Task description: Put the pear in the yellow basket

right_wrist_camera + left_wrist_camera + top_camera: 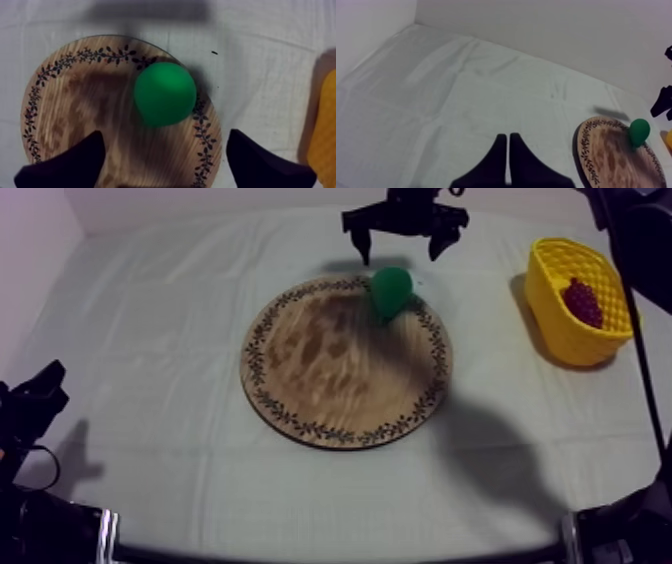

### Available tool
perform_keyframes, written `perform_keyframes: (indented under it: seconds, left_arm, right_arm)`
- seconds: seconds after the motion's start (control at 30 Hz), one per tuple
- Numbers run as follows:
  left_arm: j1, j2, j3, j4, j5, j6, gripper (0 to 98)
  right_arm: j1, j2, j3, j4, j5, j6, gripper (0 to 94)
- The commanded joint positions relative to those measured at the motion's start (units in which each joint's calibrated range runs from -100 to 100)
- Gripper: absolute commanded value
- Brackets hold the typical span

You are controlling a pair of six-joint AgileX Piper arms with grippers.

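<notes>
Our right gripper (402,240), its 2 black fingers (70,162) spread wide with nothing between them, hangs above the far rim of the round wooden board (330,383) with a patterned leaf border. The green toy pear (392,291) sits on that board close to its far edge, just below the spread fingers and clear of both. The yellow lattice-walled basket (565,338) stands on the grey-white cloth (150,318) to the board's right, apart from it, holding a dark reddish bunch of grapes (582,301). Our left gripper (508,150) rests low at the cloth's left side, its fingers pressed together in a narrow wedge, gripping nothing.
</notes>
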Motion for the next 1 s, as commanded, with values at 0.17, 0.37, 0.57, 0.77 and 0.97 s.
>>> perform_keyframes:
  seconds: [0.17,0.37,0.57,0.77,0.97]
  left_arm:
    - [0.02,0.00,0.00,-0.02,-0.01,0.01,0.1]
    - [0.02,0.00,0.00,-0.02,-0.01,0.01,0.1]
    - [0.02,0.00,0.00,-0.02,-0.01,0.01,0.1]
    - [0.02,0.00,0.00,-0.02,-0.01,0.01,0.1]
    - [0.02,0.00,0.00,-0.02,-0.01,0.01,0.1]
  right_arm:
    - [0.72,3.46,0.33,-1.62,-5.07,1.50,87.0]
    - [0.89,6.81,-1.29,-2.90,-6.95,2.60,86.3]
    - [0.90,9.60,-1.82,-2.96,-7.51,2.48,85.8]
    - [1.12,12.13,-2.95,-2.75,-7.11,1.93,84.2]
    - [1.54,14.29,-4.74,-2.68,-7.47,1.21,72.0]
